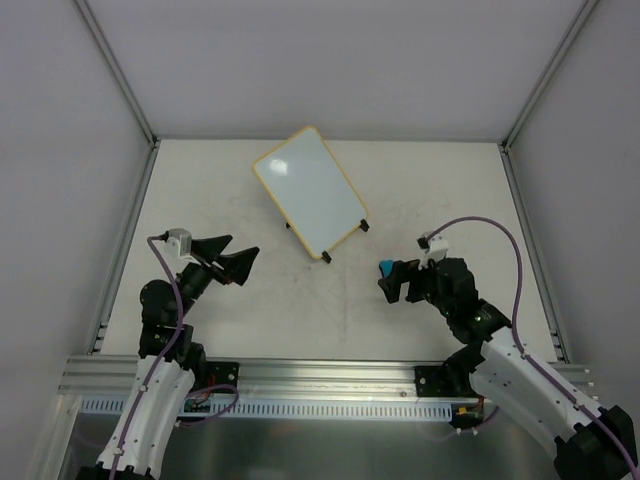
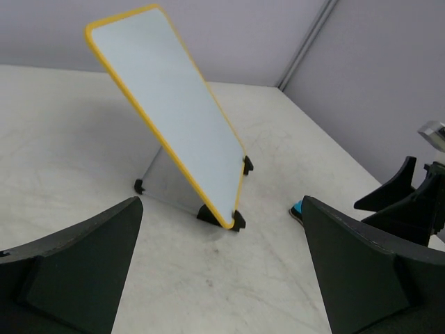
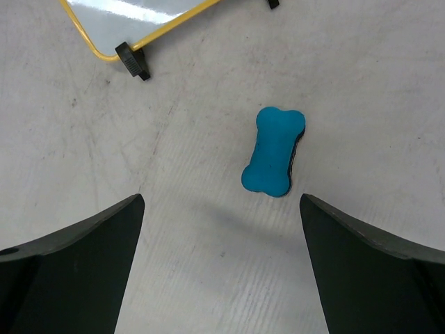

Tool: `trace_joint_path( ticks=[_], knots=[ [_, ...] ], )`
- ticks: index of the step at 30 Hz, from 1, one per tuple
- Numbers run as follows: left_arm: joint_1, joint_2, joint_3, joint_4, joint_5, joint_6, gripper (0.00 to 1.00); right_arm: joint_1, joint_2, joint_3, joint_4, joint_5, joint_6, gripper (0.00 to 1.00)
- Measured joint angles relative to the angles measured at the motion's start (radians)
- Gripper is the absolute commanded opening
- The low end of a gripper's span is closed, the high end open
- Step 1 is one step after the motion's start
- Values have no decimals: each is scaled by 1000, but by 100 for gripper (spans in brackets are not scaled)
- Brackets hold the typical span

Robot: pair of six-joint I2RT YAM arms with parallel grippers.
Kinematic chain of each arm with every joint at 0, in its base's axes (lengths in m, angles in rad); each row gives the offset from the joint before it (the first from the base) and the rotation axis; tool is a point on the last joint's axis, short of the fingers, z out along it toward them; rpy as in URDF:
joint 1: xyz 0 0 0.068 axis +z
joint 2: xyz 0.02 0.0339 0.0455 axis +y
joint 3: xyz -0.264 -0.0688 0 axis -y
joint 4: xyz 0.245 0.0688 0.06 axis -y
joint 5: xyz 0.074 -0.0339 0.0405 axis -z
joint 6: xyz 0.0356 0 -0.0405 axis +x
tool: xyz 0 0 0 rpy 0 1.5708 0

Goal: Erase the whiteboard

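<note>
The whiteboard (image 1: 308,190) has a yellow rim and stands tilted on small black feet at the middle back of the table. Its white face shows no writing. It also shows in the left wrist view (image 2: 167,111), and its near corner shows in the right wrist view (image 3: 118,21). A blue bone-shaped eraser (image 3: 273,151) lies flat on the table right of the board, also visible in the top view (image 1: 384,267) and the left wrist view (image 2: 297,208). My right gripper (image 3: 221,209) is open and empty just above and short of the eraser (image 1: 393,283). My left gripper (image 2: 222,209) is open and empty, left of the board's near corner (image 1: 243,252).
The pale table (image 1: 330,320) is enclosed by grey walls with metal posts at the back corners (image 1: 152,130). An aluminium rail (image 1: 320,375) runs along the near edge by the arm bases.
</note>
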Motion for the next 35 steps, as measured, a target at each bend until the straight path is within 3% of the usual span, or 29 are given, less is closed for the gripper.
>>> trace_joint_path(
  ticks=[5, 12, 20, 35],
  knots=[
    [0, -115, -2, -251, -24, 23, 99, 0, -145, -117, 43, 0, 7, 99],
    [0, -174, -34, -420, -24, 25, 99, 0, -304, -182, 82, 11, 10, 99],
    [0, -172, -39, -468, -42, 37, 99, 0, -245, -183, 95, 13, 10, 99],
    [0, -172, -39, -471, -73, 40, 99, 0, -277, -183, 97, 43, 10, 99]
  ],
)
